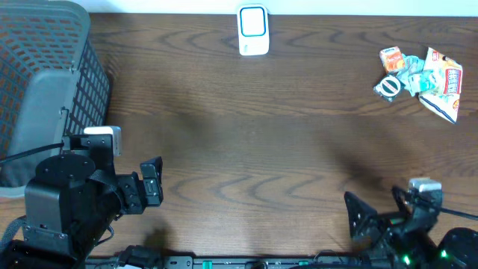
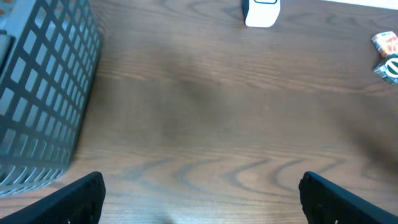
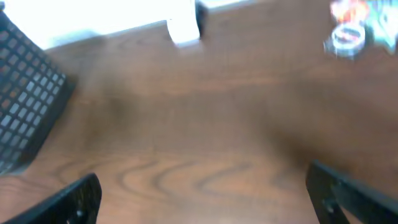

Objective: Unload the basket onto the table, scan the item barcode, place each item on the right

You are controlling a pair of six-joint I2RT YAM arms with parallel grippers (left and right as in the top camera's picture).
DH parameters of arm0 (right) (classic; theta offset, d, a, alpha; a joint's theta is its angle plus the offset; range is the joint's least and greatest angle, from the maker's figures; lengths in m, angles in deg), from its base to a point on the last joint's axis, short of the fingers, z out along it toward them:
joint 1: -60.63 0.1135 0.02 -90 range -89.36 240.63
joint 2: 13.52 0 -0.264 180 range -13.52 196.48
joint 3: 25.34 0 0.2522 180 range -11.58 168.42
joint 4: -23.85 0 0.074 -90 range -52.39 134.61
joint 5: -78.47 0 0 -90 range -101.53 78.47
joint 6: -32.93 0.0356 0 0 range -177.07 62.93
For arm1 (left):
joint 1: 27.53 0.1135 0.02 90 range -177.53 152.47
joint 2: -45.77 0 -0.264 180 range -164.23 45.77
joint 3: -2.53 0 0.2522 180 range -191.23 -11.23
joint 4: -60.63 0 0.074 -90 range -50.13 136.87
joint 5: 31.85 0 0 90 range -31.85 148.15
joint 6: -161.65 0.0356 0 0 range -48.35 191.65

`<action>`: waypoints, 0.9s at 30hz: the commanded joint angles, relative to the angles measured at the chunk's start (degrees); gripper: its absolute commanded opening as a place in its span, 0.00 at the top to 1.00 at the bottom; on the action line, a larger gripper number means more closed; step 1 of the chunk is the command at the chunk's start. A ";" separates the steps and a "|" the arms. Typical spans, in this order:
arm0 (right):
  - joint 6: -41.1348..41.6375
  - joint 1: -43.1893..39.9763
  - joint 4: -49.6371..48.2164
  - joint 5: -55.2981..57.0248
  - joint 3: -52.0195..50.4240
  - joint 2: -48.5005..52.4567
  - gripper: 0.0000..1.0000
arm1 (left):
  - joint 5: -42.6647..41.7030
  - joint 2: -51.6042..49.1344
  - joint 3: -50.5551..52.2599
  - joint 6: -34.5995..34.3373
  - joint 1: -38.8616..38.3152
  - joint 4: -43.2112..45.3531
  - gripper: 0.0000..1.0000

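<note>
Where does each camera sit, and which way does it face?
Overhead: above, looking straight down on the dark wooden table; left gripper and right gripper, both open, at the near edge.
Left wrist: on the left arm, facing forward past the grey mesh basket; its black fingers below.
Right wrist: on the right arm, same direction, blurred; its fingers below.
Shared: both wrist views see the white box-shaped scanner and colourful snack packets.

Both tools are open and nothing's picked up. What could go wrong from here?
The packets are heaped with a roll in the far right corner; the right tool may grab two or scatter them. The scanner stands at the far edge, where a carried item might knock it.
</note>
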 commanded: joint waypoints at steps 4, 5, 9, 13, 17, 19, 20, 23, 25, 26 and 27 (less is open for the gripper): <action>-6.82 -2.01 -19.41 -1.88 -11.78 -4.07 0.01 | 0.11 0.04 -0.48 0.11 0.20 -0.07 0.02; -7.96 -2.16 -22.14 -1.86 -13.60 -4.83 0.01 | 0.11 0.04 -0.48 0.11 0.20 -0.07 0.02; -10.38 -2.29 -25.73 -1.88 -18.38 -7.28 0.01 | 0.11 0.04 -0.48 0.11 0.20 -0.07 0.02; -10.36 -3.02 -28.28 -1.88 -21.75 -9.11 0.01 | 0.11 0.04 -0.48 0.11 0.20 -0.07 0.02; -10.10 -4.20 -33.09 -1.92 -23.89 -9.68 0.01 | 0.11 0.04 -0.48 0.11 0.20 -0.07 0.02; -9.07 -4.94 -35.76 -1.99 -24.46 -9.94 0.01 | 0.11 0.04 -0.48 0.11 0.20 -0.07 0.03; -7.91 -5.20 -36.92 -2.01 -24.61 -10.05 0.01 | 0.11 0.04 -0.48 0.11 0.20 -0.07 0.02; -5.64 -5.68 -38.64 -1.97 -24.79 -10.56 0.01 | 0.13 0.04 -0.48 0.11 0.20 -0.07 0.02; -5.64 -6.08 -37.70 -2.08 -24.92 -11.96 0.01 | 0.11 0.04 -0.48 0.11 0.20 -0.07 0.02; -5.64 -6.21 -37.75 -1.97 -24.94 -12.48 0.01 | 0.11 0.04 -0.48 0.13 0.20 -0.07 0.02; -5.64 -6.36 -37.88 -1.90 -24.98 -13.31 0.01 | 0.11 0.04 -0.48 0.11 0.20 -0.07 0.02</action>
